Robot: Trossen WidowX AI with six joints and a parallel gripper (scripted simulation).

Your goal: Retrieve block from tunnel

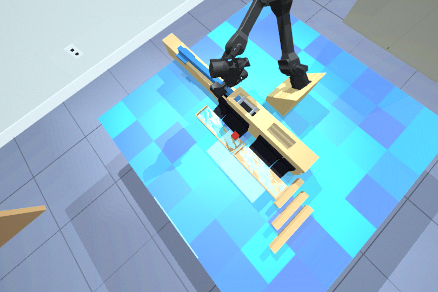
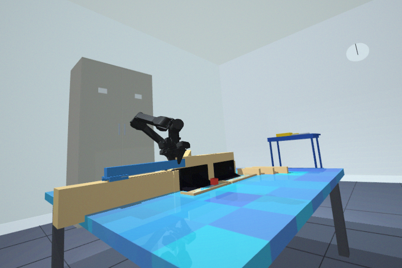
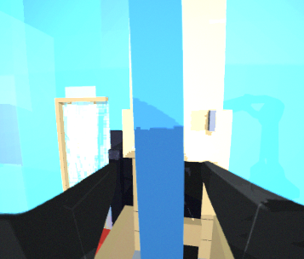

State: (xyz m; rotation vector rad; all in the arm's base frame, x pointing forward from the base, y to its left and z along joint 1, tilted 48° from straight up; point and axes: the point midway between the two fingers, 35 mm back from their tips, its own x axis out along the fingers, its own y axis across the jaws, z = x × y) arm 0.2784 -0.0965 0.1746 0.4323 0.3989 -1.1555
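The 2 fingers (image 1: 221,93) (image 2: 177,160) stood moderately apart, astride the blue handle (image 1: 198,64) (image 2: 142,168) (image 3: 158,85), gripping nothing.

No legible text, number, brand or sign in any view (pale rectangular label plates (image 2: 102,90) on the doors of the grey cabinet (image 1: 399,16) (image 2: 110,112) included, with no readable marking).
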